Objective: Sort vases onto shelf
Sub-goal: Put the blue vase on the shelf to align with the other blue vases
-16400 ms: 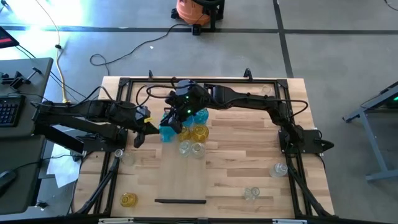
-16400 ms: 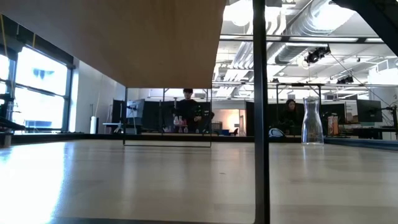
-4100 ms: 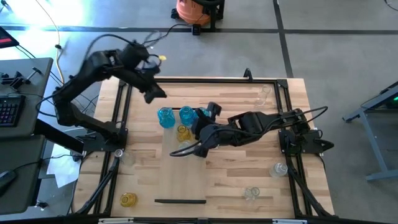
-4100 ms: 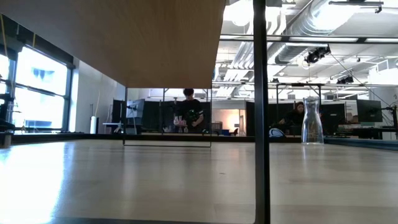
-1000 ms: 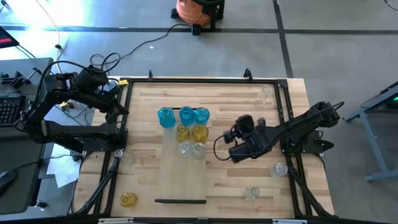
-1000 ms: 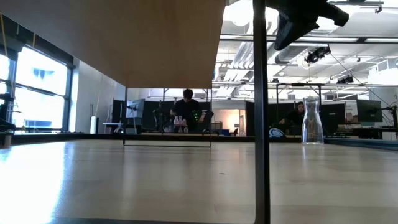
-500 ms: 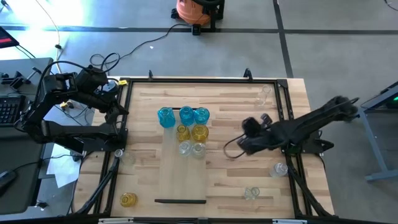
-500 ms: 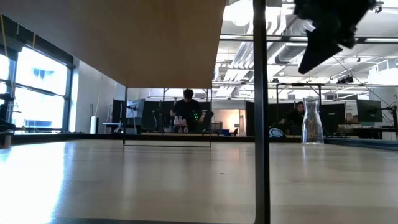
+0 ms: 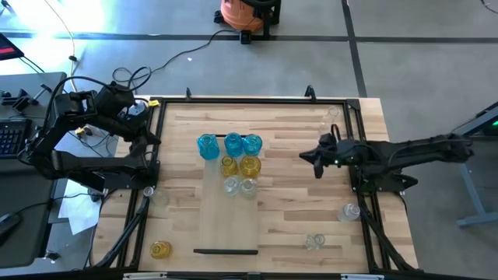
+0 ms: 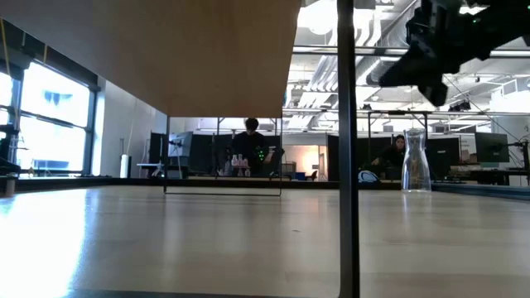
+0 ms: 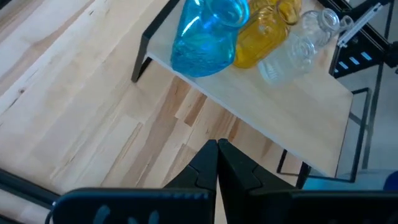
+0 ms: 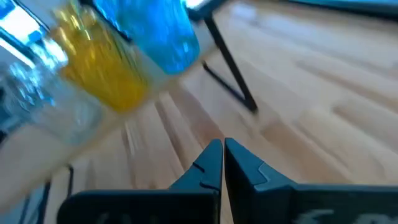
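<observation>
The pale shelf (image 9: 231,222) lies lengthwise down the table's middle. On its far half stand three blue vases (image 9: 233,144), two yellow vases (image 9: 249,165) and two clear vases (image 9: 240,186). Loose on the planks are a yellow vase (image 9: 160,249) and clear vases (image 9: 314,242), (image 9: 350,211), (image 9: 331,117). My left gripper (image 9: 153,136) waits shut at the table's left edge; its wrist view shows its fingertips (image 11: 217,146) pointing at the shelf's vases (image 11: 208,34). My right gripper (image 9: 310,159) hovers shut to the right of the shelf, empty, also in its wrist view (image 12: 222,146).
A black metal frame (image 9: 249,101) borders the table. In the low view the shelf's underside (image 10: 166,50) and a thin leg (image 10: 348,165) fill the foreground, with one clear vase (image 10: 415,161) behind. People sit far off in the room. Bare planks lie right of the shelf.
My right arm has drawn back from near the shelf toward the table's right, stretching out level, its gripper empty. The left arm has risen and shifted toward the table's left edge.
</observation>
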